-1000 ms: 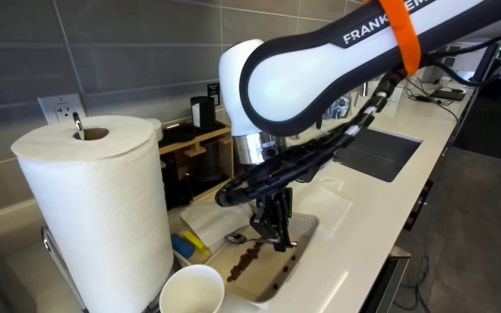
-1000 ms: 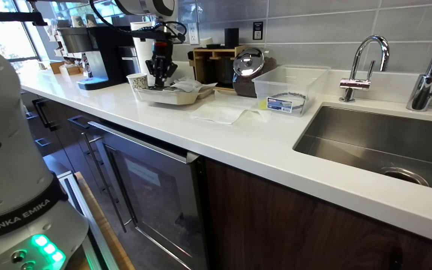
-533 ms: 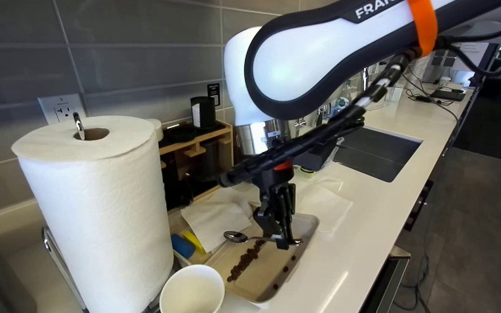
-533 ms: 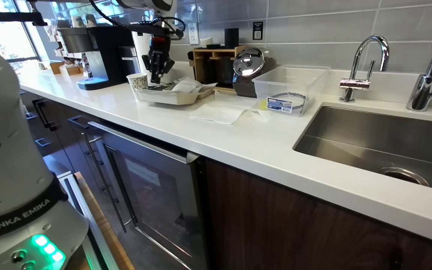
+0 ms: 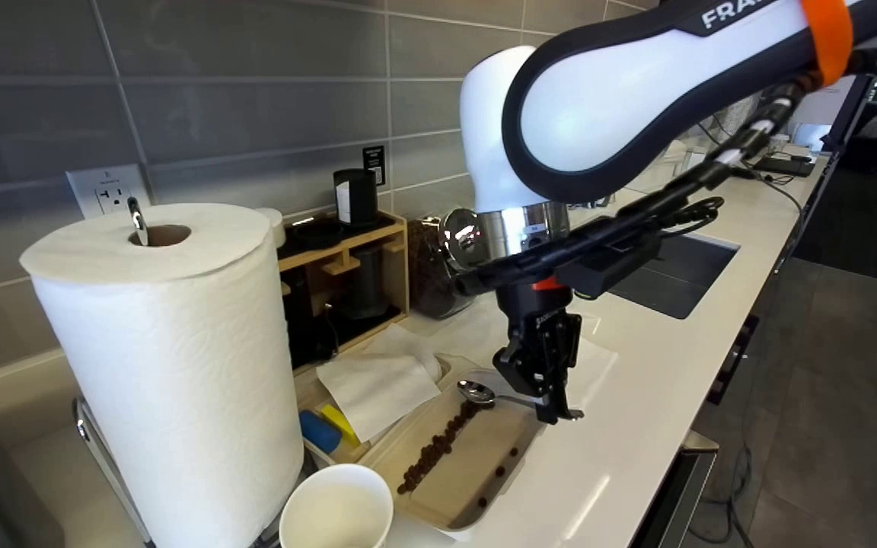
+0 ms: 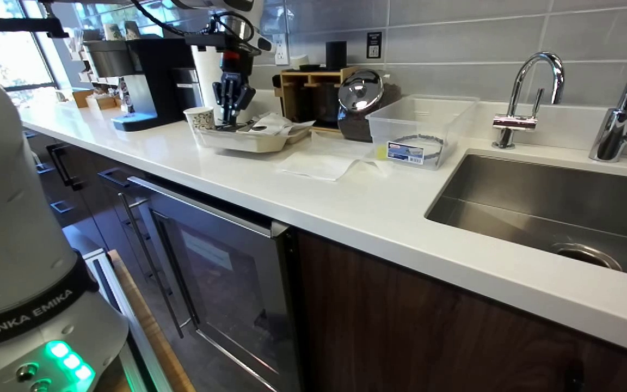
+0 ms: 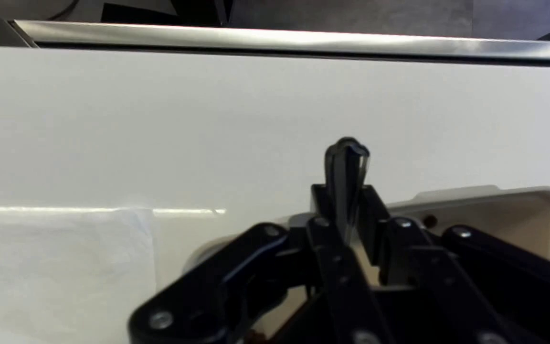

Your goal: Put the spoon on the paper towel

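Observation:
The grey metal spoon (image 5: 476, 392) is held by its handle in my gripper (image 5: 553, 411), just above the tray. Its oval bowl points toward the back wall and its handle end sticks out past the fingertips. In the wrist view the spoon's handle (image 7: 349, 167) stands between the closed fingers (image 7: 344, 205). The gripper also shows in an exterior view (image 6: 230, 120). The paper towel (image 6: 316, 165) is a flat white sheet on the counter beside the tray. It is partly behind the gripper in an exterior view (image 5: 594, 369) and lies at lower left in the wrist view (image 7: 60, 282).
The cream tray (image 5: 476, 476) holds a row of brown beans (image 5: 431, 457). A folded white stack (image 5: 377, 388), a blue sponge (image 5: 320, 431), a white cup (image 5: 336, 506) and a big paper roll (image 5: 164, 365) stand near it. A clear bin (image 6: 422, 117) and a sink (image 6: 553, 212) lie beyond the sheet.
My gripper has moved with the spoon along the tray, toward the paper towel's side. The spoon's bowl has shifted past the bean row. The tray, cup and sheet have stayed put.

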`<action>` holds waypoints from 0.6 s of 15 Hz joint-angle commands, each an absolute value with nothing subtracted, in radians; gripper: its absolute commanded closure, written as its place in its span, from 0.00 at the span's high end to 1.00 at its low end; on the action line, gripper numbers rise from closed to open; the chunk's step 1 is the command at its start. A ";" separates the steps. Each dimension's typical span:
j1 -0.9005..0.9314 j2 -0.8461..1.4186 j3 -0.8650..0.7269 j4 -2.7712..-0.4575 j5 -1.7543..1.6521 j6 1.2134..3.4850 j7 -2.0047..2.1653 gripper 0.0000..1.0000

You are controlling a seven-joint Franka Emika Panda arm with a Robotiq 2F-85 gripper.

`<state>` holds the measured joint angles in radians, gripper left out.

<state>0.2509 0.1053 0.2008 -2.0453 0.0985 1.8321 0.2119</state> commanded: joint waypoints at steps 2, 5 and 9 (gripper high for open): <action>0.233 0.068 0.197 -2.088 0.077 1.864 0.262 0.05; 0.229 0.057 0.196 -2.095 0.073 1.867 0.264 0.18; 0.234 0.079 0.197 -2.080 0.033 1.852 0.305 0.05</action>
